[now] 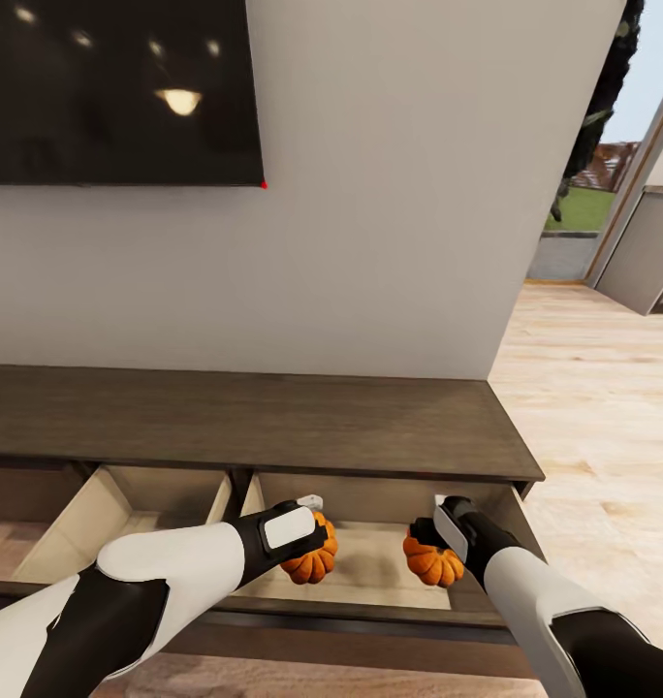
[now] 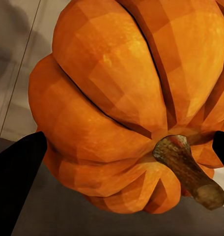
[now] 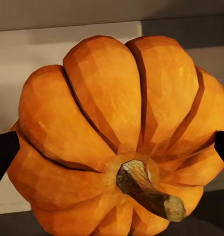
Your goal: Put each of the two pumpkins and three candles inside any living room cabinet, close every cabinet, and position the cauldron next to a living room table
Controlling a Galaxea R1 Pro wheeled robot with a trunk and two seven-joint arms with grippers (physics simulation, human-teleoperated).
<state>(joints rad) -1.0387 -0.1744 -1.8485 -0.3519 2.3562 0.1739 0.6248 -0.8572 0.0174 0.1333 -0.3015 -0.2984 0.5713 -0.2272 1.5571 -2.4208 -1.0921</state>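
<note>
Left hand (image 1: 312,523) and right hand (image 1: 446,531) each grip a pumpkin above the open cabinet drawer (image 1: 380,567), lower frame.
Best lowered gently onto the pale floor before letting go.

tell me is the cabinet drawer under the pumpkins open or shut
Open. The cabinet drawer is pulled out, showing its pale inside, with both pumpkins held over it.

Two pumpkins: one (image 1: 310,560) at left, one (image 1: 431,562) at right. One cabinet (image 1: 264,422), with two open drawers (image 1: 128,504) (image 1: 380,543). Two grippers (image 1: 307,519) (image 1: 440,528). One wall screen (image 1: 118,92).
</note>
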